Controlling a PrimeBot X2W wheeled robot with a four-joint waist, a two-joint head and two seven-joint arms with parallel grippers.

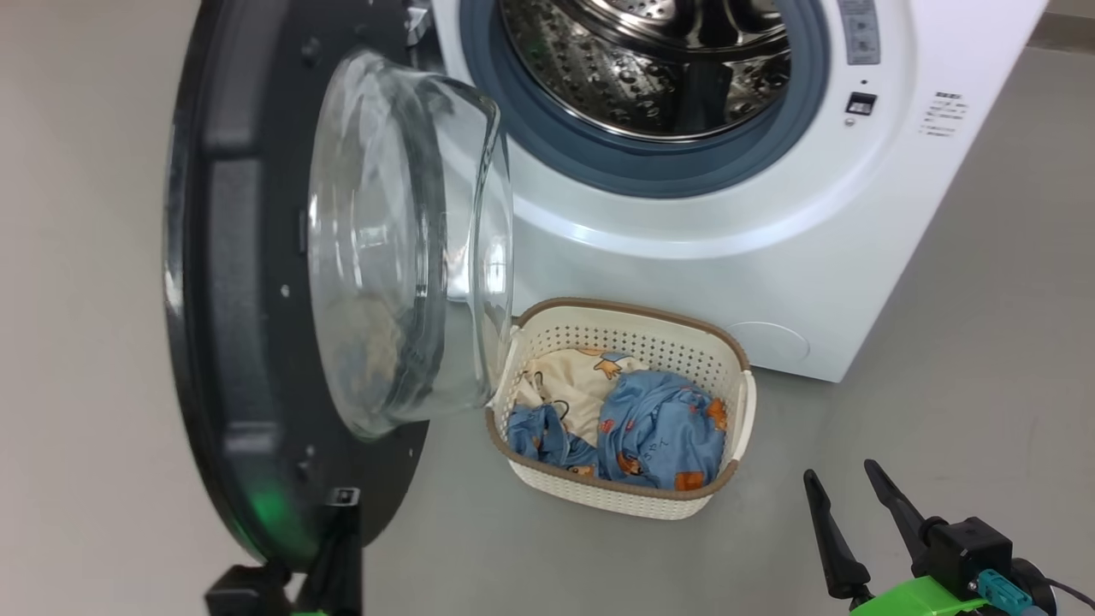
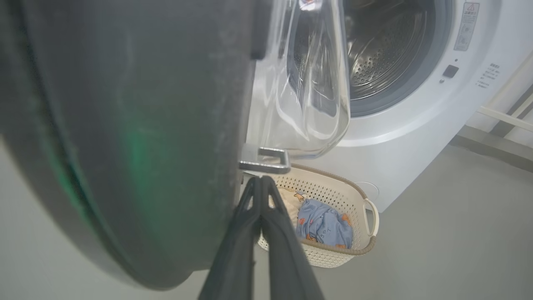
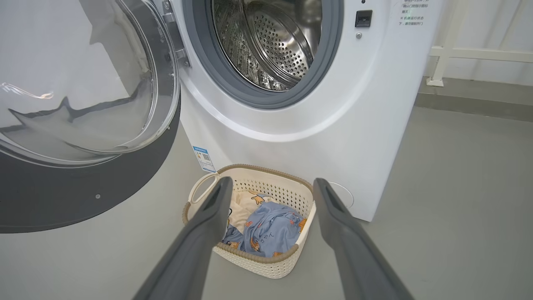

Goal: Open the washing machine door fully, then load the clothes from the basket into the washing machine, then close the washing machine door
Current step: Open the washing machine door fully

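Washing machine: drum exposed. Washing machine door part-open, its bowl near the basket of clothes. Left gripper pinched shut, empty, beside the door's latch; right gripper spread, empty. Advise pushing the rim wider.

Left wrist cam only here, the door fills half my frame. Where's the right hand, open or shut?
Observer: The right hand sits low at the right of the head view, above the floor to the right of the basket. Its fingers are apart and it holds nothing.
Operator: Anything in the drum? The glass bowl blocks part of my look.
Observer: The right wrist view sees straight in. The part of the drum in sight is bare steel, with no fabric.
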